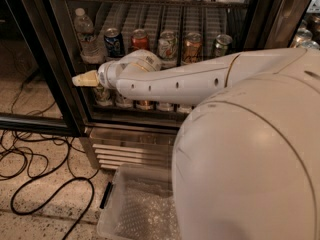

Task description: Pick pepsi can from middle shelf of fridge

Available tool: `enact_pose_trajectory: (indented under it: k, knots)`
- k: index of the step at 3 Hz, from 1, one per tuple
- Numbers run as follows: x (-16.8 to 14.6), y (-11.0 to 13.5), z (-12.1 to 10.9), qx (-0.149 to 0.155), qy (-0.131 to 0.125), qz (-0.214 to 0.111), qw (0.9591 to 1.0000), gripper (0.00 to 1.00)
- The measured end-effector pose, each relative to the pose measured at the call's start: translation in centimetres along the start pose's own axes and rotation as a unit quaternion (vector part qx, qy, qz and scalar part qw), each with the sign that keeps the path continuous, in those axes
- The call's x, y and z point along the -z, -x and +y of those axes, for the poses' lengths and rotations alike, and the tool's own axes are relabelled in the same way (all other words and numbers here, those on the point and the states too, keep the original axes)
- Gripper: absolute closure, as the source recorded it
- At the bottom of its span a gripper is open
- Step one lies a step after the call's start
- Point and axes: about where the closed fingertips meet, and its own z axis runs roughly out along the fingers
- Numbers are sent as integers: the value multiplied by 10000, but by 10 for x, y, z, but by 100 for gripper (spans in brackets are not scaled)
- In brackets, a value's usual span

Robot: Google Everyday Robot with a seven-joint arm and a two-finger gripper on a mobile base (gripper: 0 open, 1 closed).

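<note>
The pepsi can (114, 42), dark blue with a silver top, stands upright at the front of the middle shelf (150, 19), second from the left. The fridge (60, 69) is open to me. My gripper (81, 79) is at the end of the white arm, pointing left. It is in front of the fridge's left side, below and a little left of the pepsi can, at the height of the shelf's front edge. It holds nothing that I can see. The arm hides the shelf's front rail and part of the lower tier.
A water bottle (86, 34) stands left of the pepsi can and a red can (140, 39) right of it, then several more cans (192, 46). Cans (145, 104) fill the lower shelf. A clear plastic bin (140, 204) lies below the ribbed base panel (130, 149). Black cables (30, 159) cross the floor.
</note>
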Motion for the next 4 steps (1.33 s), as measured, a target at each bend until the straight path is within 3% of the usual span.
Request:
enact_pose_trajectory:
  k: [1, 2, 3, 4]
  knots:
    - [2, 18, -24, 1, -271, -84, 9996, 0]
    - [-11, 56, -49, -7, -768, -177, 9969, 0]
    - [-11, 79, -85, -187, -1368, -293, 9900, 0]
    - [-11, 79, -85, -188, -1368, -293, 9900, 0]
